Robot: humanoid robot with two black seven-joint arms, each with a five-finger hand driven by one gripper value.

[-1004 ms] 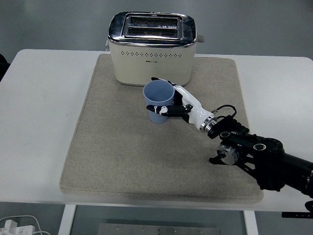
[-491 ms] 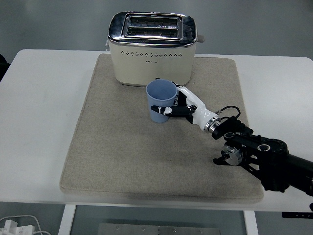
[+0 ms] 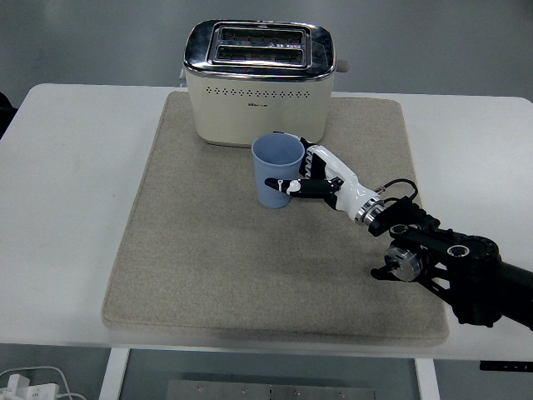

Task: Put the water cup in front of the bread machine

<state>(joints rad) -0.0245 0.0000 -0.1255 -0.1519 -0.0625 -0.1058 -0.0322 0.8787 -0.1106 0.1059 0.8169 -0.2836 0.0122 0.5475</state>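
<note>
One arm is in view, the black right one, reaching in from the table's (image 3: 67,167) near right corner across the beige mat (image 3: 208,275). Its right hand (image 3: 321,177) has its fingers (image 3: 287,185) curled around the blue water cup (image 3: 276,172), which stands upright on the mat's far half. Just beyond the cup, at the mat's far edge, stands the cream bread machine (image 3: 260,79).

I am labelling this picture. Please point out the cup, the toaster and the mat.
cup (image 3: 275,179): head view, on its blue side wall.
toaster (image 3: 250,112): head view, on its cream front panel.
mat (image 3: 208,267): head view, on its bare beige surface.
</note>
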